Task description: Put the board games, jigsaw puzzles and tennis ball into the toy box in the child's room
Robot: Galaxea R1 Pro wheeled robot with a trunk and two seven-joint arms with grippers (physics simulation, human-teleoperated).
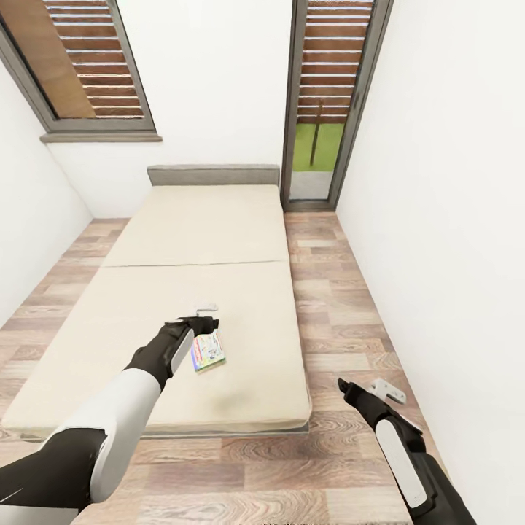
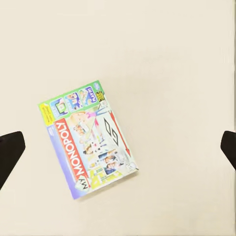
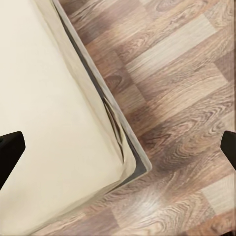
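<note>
One board game (image 1: pixel 208 351), a flat colourful box lettered "My Monopoly" (image 2: pixel 88 140), lies flat on the cream mattress of the bed (image 1: pixel 197 240), near its foot end. My left gripper (image 1: pixel 206 315) hovers just above the box, open, its dark fingertips (image 2: pixel 10 152) wide apart with nothing between them. My right gripper (image 1: pixel 386 390) hangs open over the wood floor, to the right of the bed's near corner (image 3: pixel 73 123). The table, toy box, jigsaw puzzles and tennis ball are out of view.
The bed has a grey headboard (image 1: pixel 213 175) against the far wall. A strip of wood-plank floor (image 1: pixel 335 306) runs between the bed and the right wall. A shuttered window (image 1: pixel 87 65) and a tall glazed door (image 1: pixel 332 102) are at the back.
</note>
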